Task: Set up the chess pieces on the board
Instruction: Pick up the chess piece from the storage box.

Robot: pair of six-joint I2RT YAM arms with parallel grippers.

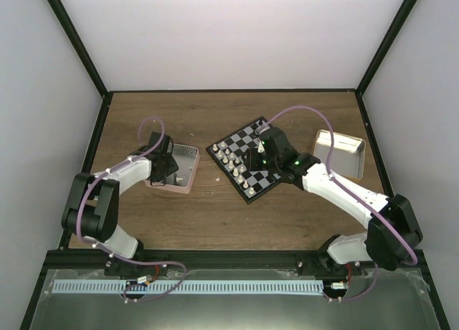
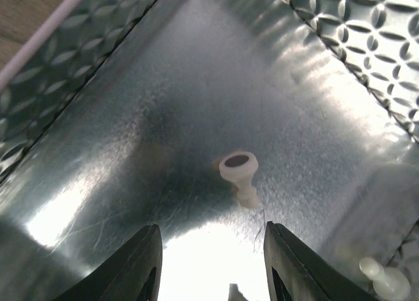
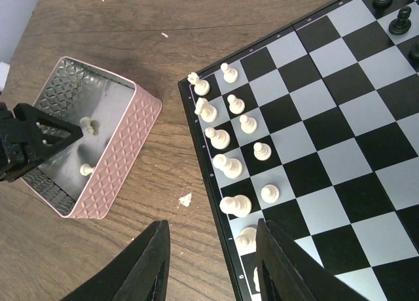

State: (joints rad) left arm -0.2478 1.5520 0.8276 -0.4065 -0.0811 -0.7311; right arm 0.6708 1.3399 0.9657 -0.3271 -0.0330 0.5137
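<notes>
Inside the pink tin (image 3: 124, 157) left of the board (image 3: 340, 150), I find the left end effector (image 2: 211, 248) spread wide and empty, low over the silvery floor, where one cream piece (image 2: 239, 173) lies on its side just ahead of it and a second piece (image 2: 383, 278) sits in a corner. Over the board's edge I note the right end effector (image 3: 211, 242) likewise spread and empty; white pieces (image 3: 236, 105) stand in two rows along that edge, black pieces (image 3: 399, 21) farther across.

Gripper (image 3: 211, 230), jaws apart, hangs above the board's (image 3: 340, 150) rim beside cream-white chess pieces (image 3: 220, 139).
</notes>
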